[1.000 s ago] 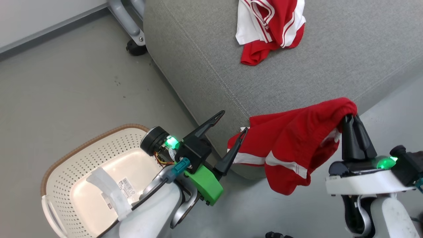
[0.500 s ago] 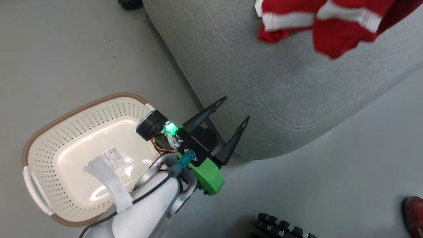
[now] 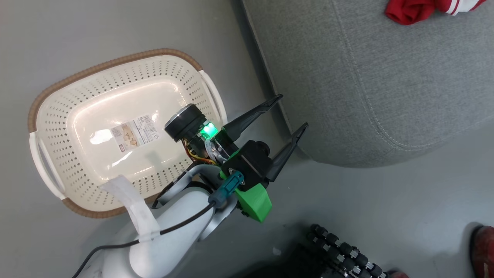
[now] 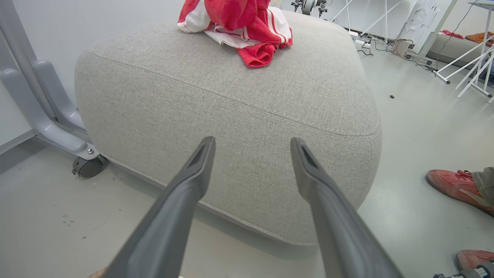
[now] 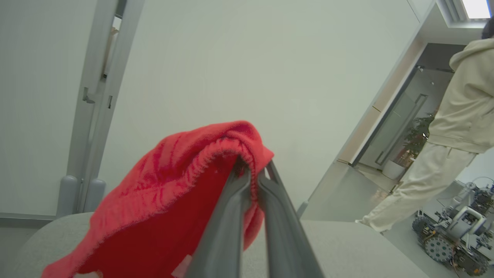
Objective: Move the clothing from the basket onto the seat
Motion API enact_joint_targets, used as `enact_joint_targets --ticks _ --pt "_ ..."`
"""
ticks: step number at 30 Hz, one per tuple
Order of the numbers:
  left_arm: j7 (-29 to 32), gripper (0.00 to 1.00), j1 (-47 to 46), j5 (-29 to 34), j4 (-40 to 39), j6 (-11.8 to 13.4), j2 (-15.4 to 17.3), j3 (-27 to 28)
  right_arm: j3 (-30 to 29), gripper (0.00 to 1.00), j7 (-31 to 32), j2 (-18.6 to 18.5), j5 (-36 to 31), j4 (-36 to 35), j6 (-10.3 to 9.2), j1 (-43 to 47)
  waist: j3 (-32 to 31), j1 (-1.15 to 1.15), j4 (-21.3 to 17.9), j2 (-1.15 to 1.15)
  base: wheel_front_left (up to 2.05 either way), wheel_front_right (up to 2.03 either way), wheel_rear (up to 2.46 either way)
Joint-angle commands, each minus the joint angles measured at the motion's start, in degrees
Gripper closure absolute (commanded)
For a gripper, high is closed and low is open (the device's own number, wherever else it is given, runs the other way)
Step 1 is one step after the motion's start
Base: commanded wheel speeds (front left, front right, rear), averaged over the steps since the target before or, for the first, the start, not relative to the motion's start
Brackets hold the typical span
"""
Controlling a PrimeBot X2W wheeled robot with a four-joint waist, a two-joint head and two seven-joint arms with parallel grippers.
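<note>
The left gripper (image 3: 291, 112) hangs open above the grey floor. Its two long dark fingers (image 4: 193, 181) are spread wide and point at the rounded front corner of the seat (image 4: 231, 116). They touch nothing. The right gripper (image 5: 256, 170) is clamped tight on the gathered elastic hem of a red garment (image 5: 166, 193), which drapes down from the fingertips, with the seat's grey woven top below and behind it. Whether the hanging cloth touches the cushion cannot be told. A second garment (image 4: 239, 27), red with white panels and stripes, lies crumpled on top of the seat towards its far side, well apart from the left gripper. The basket (image 3: 115, 61) stands on the floor just beside the seat, behind the left wrist, its label sticker (image 3: 135, 131) showing on the pale smooth bottom. A grey metal frame on a castor (image 4: 85, 166) stands at the seat's other side. A person (image 5: 451, 127) in a cream hooded top and trousers stands beyond the seat, and a red shoe (image 4: 455, 185) rests on the floor near the cushion.
</note>
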Motion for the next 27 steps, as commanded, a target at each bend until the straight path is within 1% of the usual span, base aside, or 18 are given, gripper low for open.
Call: enact_joint_targets --ticks 1,4,6,9,10,11,12,15,19,20,23,26,27 --pt "-0.2 0.0 -1.27 0.43 -0.11 -0.24 -0.27 -0.03 -1.28 1.0 -0.01 1.16 -0.78 2.88 -0.08 2.48 3.37 -0.01 3.33 0.0 0.0 0.0 0.0" --pt "-0.62 0.0 -1.46 0.21 0.27 -0.27 -0.22 -0.31 -3.82 1.0 -0.01 3.81 -2.21 9.08 -0.07 6.02 3.27 -0.01 3.44 0.0 0.0 0.0 0.0" --pt "-1.14 0.0 -0.98 -0.32 0.34 -0.11 -0.17 -0.21 -5.71 1.0 -0.02 5.27 -3.02 11.75 -0.08 8.04 2.75 -0.01 3.36 0.0 0.0 0.0 0.0" --pt "-1.89 0.0 -0.15 -1.05 0.48 0.42 -0.08 0.23 -10.34 1.0 -0.02 7.37 -4.48 13.24 -0.08 10.01 1.85 -0.01 3.36 0.0 0.0 0.0 0.0" --pt "-2.21 0.0 0.18 -1.31 0.65 0.66 -0.01 0.46 -11.91 0.84 -0.01 8.57 -5.48 13.35 -0.08 11.01 1.28 -0.01 3.32 0.0 0.0 0.0 0.0" --pt "-2.49 0.0 0.51 -1.46 0.88 1.06 0.01 0.65 -13.16 0.27 -0.01 9.36 -6.45 13.36 -0.08 11.69 0.8 -0.01 3.28 0.0 0.0 0.0 0.0" --pt "-2.77 0.0 0.83 -1.55 1.06 1.57 -0.09 0.97 -14.69 0.0 -0.01 10.03 -7.41 13.1 -0.08 12.39 0.16 -0.01 3.24 0.0 0.0 0.0 0.0" --pt "-4.36 0.0 1.73 -2.57 2.29 2.21 -0.92 1.15 -19.14 0.0 -0.02 12.29 -10.81 11.12 -0.08 15.09 -2.52 -0.01 3.52 0.0 0.0 0.0 0.0" --pt "-7.64 0.0 3.04 -4.22 4.01 2.65 -2.59 1.73 -22.84 0.0 -0.02 14.87 -13.61 7.49 -0.08 19.65 -6.47 -0.01 4.75 0.0 0.0 0.0 0.0" --pt "-8.82 0.0 3.72 -5.11 4.65 2.51 -3.03 1.92 -23.39 0.0 -0.01 16.12 -13.79 6.32 -0.08 21.24 -7.94 -0.01 5.26 0.0 0.0 0.0 0.0" --pt "-11.51 0.0 5.32 -6.91 6.3 3.06 -4.36 3.09 -22.96 0.0 -0.01 18.95 -13.21 2.44 -0.08 25.65 -11.87 -0.01 6.96 0.0 0.0 0.0 0.0" --pt "-12.93 0.0 7.86 -9.05 8.03 4.0 -5.87 4.74 -20.67 0.0 -0.01 21.92 -11.98 -1.47 -0.08 31.6 -16.09 -0.01 9.47 0.0 0.0 0.0 0.0" --pt "-13.34 0.0 8.57 -9.71 8.21 4.43 -6.29 5.6 -18.98 0.0 -0.01 22.87 -11.41 -2.44 -0.07 33.84 -17.46 -0.01 10.48 0.0 0.0 0.0 0.0"
